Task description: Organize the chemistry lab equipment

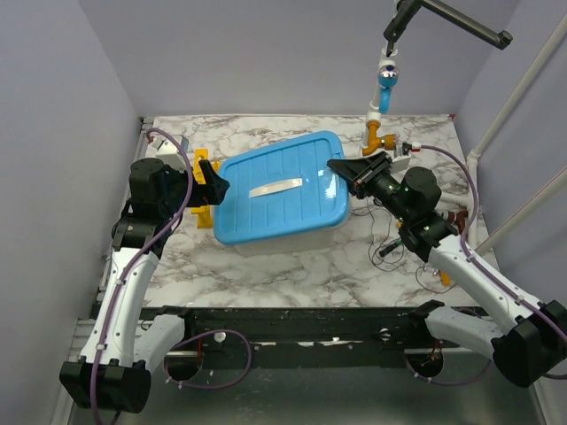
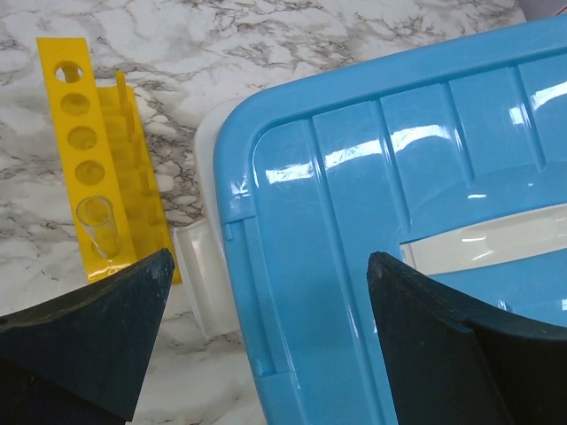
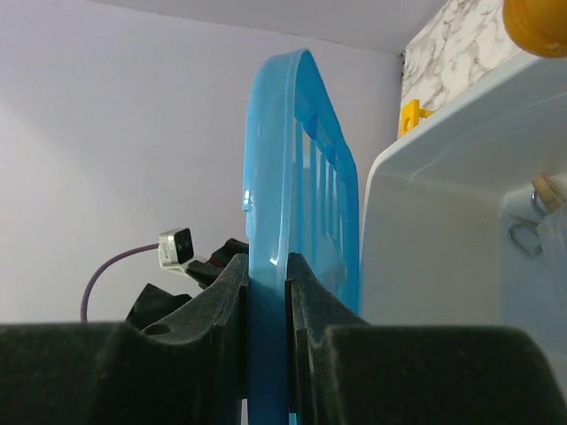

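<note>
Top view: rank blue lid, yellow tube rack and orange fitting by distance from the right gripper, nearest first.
1. blue lid, its edge clamped in the right gripper.
2. orange fitting, back right.
3. yellow tube rack, far left, beyond the lid.

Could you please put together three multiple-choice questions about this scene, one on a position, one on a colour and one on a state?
1. In the top view, where does the yellow rack stand?
A) left of the bin
B) right of the bin
C) behind the bin

2. What colour is the bin's lid?
A) red
B) blue
C) green

3. How are the right fingers?
A) spread wide, holding nothing
B) shut on the lid's edge
C) shut on the rack

Answers:
1 A, the rack sits by the bin's left side.
2 B, the ribbed lid is blue in every view.
3 B, the right wrist view shows both fingers pressed against the lid's rim.
</note>
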